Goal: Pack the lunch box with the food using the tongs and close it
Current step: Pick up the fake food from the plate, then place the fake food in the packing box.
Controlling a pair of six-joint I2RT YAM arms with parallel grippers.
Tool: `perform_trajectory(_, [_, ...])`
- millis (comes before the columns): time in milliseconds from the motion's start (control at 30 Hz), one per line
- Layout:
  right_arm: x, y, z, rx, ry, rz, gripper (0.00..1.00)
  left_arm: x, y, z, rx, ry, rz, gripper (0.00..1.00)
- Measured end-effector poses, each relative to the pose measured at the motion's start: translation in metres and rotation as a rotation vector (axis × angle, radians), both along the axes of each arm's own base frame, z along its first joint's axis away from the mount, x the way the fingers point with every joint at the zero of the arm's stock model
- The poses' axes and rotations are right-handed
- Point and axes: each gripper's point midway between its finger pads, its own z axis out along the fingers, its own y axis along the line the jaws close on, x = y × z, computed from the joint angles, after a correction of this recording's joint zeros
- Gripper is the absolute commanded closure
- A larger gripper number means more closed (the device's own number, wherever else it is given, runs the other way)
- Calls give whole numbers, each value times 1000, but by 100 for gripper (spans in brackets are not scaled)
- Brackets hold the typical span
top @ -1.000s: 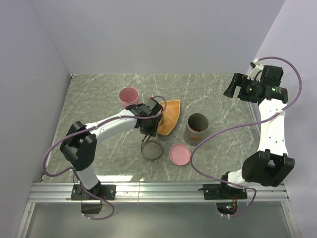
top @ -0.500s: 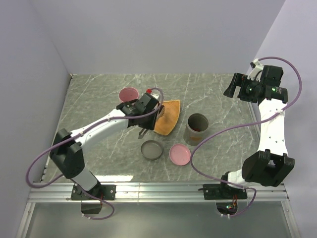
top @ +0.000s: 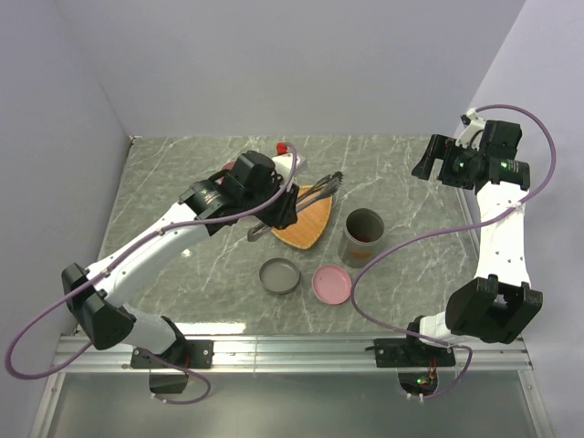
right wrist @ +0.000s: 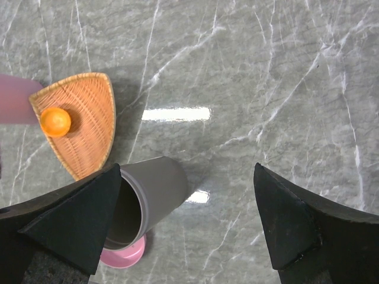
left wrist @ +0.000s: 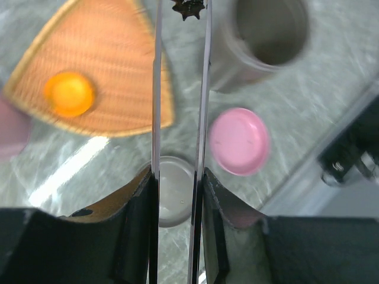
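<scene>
My left gripper (top: 278, 208) (left wrist: 177, 177) is shut on the tongs (top: 315, 190) (left wrist: 156, 89), held above the orange plate (top: 308, 224) (left wrist: 112, 53). Their tips point right, toward the lunch box (top: 365, 235) (left wrist: 269, 41), a grey open cylinder. A dark spiky piece of food (left wrist: 188, 7) sits between the tong tips. One round orange piece of food (left wrist: 69, 93) (right wrist: 55, 121) lies on the plate (right wrist: 83, 127). Something reddish shows inside the lunch box. My right gripper (top: 427, 161) (right wrist: 187, 167) hangs open and empty, high at the back right, looking down on the lunch box (right wrist: 148, 198).
A grey lid (top: 279, 276) (left wrist: 174, 189) and a pink lid (top: 331, 284) (left wrist: 238, 141) lie in front of the plate and lunch box. A pink cup (left wrist: 10, 127) (right wrist: 18, 106) stands left of the plate, hidden under my left arm in the top view.
My left arm has risen and swung from over the grey lid back over the plate, and the tongs now point right toward the lunch box. The right arm has not moved.
</scene>
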Motion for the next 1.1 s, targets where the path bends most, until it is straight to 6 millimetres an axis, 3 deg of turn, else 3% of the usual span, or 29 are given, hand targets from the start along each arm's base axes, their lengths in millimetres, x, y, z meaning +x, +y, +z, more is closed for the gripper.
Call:
perform_trajectory(167, [0, 0, 0, -1, 0, -1, 0, -29, -17, 22, -52, -34, -233, 100])
perform_trajectory(333, [0, -2, 0, -3, 5, -17, 0, -46, -30, 27, -55, -28, -389, 99])
perform_trajectory(533, [0, -6, -1, -18, 8, -36, 0, -42, -49, 12, -26, 5, -449, 95])
perform_trajectory(667, [2, -10, 5, -29, -1, -59, 0, -41, -56, -2, 1, 39, -459, 84])
perform_trajectory(900, [4, -14, 8, -26, -5, -101, 0, -42, -65, -18, 32, 75, -469, 77])
perform_trajectory(1100, [4, -13, 8, -23, -5, -98, 0, -37, -66, -25, 53, 79, -452, 57])
